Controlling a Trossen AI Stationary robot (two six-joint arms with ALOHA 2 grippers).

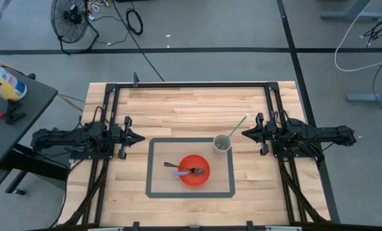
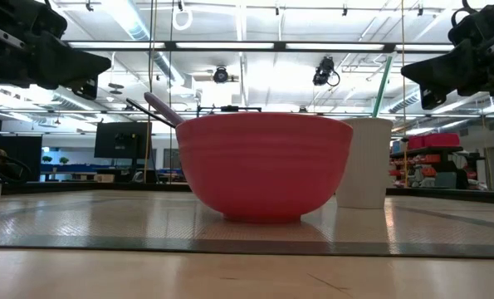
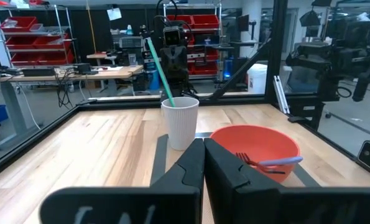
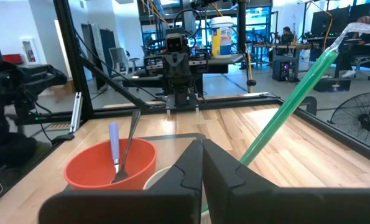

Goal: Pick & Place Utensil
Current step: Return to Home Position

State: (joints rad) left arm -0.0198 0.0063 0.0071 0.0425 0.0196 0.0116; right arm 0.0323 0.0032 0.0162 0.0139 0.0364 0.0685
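With the left gripper (image 1: 142, 136) centre-left and the right gripper (image 1: 244, 134) centre-right both closed and empty, a stray swing against the nearby green straw (image 1: 237, 126) could topple the white cup (image 1: 222, 144).

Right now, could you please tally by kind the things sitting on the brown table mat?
Bowl: 1
Cup: 1
Straw: 1
Utensils in the bowl: 2, the black fork and the purple-handled utensil
Total: 5
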